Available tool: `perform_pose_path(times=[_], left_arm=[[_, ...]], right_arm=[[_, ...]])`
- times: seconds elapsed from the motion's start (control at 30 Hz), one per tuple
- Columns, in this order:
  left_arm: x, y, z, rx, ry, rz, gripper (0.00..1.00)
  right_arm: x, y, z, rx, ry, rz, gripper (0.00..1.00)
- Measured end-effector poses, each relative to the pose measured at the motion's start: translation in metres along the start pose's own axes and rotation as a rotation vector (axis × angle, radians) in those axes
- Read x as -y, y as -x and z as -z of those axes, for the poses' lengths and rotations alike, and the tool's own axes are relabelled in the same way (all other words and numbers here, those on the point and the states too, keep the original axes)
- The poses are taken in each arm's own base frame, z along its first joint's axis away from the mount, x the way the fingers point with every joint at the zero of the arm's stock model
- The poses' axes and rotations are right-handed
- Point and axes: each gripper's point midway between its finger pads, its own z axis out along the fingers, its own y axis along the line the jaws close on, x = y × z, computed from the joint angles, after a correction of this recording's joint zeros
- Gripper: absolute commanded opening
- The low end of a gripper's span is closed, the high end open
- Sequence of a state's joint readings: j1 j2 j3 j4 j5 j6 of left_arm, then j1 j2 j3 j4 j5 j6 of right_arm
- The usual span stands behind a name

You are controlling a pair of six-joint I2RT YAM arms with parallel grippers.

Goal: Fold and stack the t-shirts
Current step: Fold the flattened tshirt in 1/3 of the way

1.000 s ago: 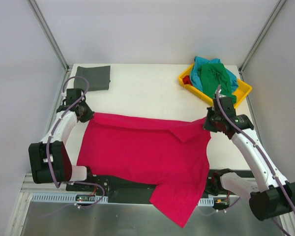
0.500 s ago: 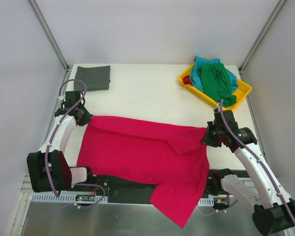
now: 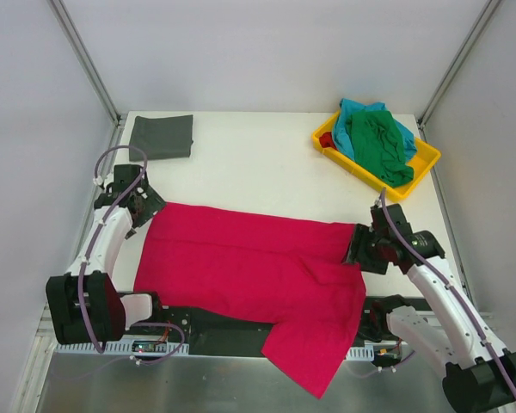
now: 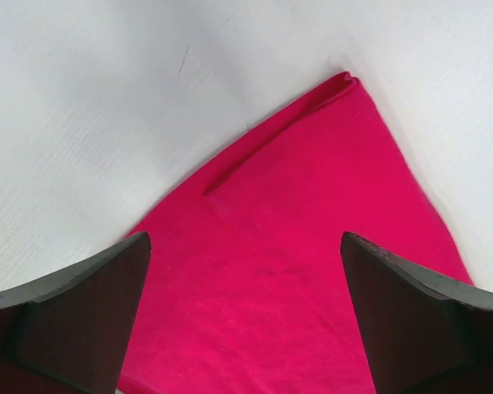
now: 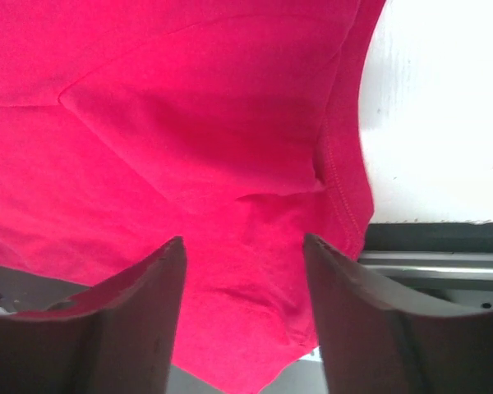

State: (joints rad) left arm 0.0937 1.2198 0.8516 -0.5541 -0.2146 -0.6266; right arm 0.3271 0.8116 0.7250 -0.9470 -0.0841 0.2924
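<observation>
One flap of the red shirt (image 3: 241, 267) hangs over the front edge of the surface (image 3: 258, 163). The rest lies spread across the near half, with a doubled layer showing by the right hand (image 5: 242, 240). That hand is released, fingers apart above the cloth near its right edge. The left hand (image 4: 245, 242) is also released, spread wide over the far left corner.

The fold looks only partly made. I would pinch both layers at each end, move both hands level so the crease runs straight, and bring the hanging flap up before it drags the shirt off.

Farther back, a grey shirt (image 3: 162, 136) lies folded at the left. Green shirt (image 3: 377, 142) and teal shirt (image 3: 354, 110) wait in the tray (image 3: 430, 155).
</observation>
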Motion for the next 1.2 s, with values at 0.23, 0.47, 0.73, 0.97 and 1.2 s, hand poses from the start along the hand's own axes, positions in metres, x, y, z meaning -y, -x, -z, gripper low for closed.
perform_pose_path(times=[0.23,0.47,0.73,0.97,1.2], left_arm=[[0.013,0.016,0.029,0.063,-0.093,0.039,0.99],[0.078,0.0,0.01,-0.115,-0.345,-0.03,0.99],[0.076,-0.048,-0.055,-0.35,-0.262,-0.069,0.99],[0.088,-0.029,-0.071,-0.331,-0.243,-0.071,0.99],[0.109,0.008,-0.093,-0.304,-0.251,-0.037,0.99]], right_arm=[[-0.005,0.018,0.003,0.054,0.007,0.06,0.96],[-0.032,0.049,-0.044,-0.019,0.042,0.113,0.96],[-0.03,0.078,-0.106,-0.135,-0.102,0.111,0.96],[-0.027,0.104,-0.136,-0.189,-0.208,0.113,0.96],[-0.045,0.171,-0.16,-0.143,-0.187,0.153,0.96]])
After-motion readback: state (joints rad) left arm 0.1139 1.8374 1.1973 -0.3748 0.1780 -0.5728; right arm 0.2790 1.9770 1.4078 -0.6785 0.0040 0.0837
